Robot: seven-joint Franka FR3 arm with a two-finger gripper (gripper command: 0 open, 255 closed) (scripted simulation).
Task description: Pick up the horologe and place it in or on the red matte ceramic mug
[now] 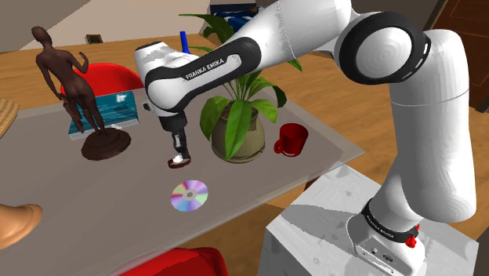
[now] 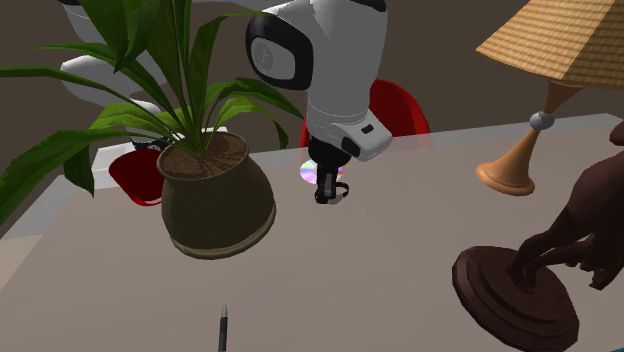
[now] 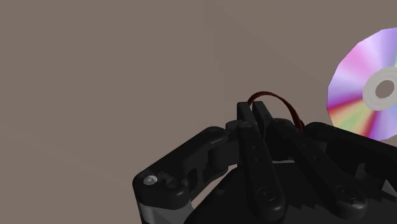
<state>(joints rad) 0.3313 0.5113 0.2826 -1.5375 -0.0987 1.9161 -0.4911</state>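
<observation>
**Watch pinched just over the bench**

I am pinching the watch (image 1: 180,161) in my pincer (image 3: 252,108). The fingers are pressing almost together on its thin reddish-brown strap, which is looping out past the tips. The pincer is pointing down at the grey bench (image 1: 94,204), near the CD (image 1: 190,194). I cannot tell whether the watch is touching the bench. The plant (image 1: 235,129) is standing between my pincer and the red mug (image 1: 291,139).
</observation>
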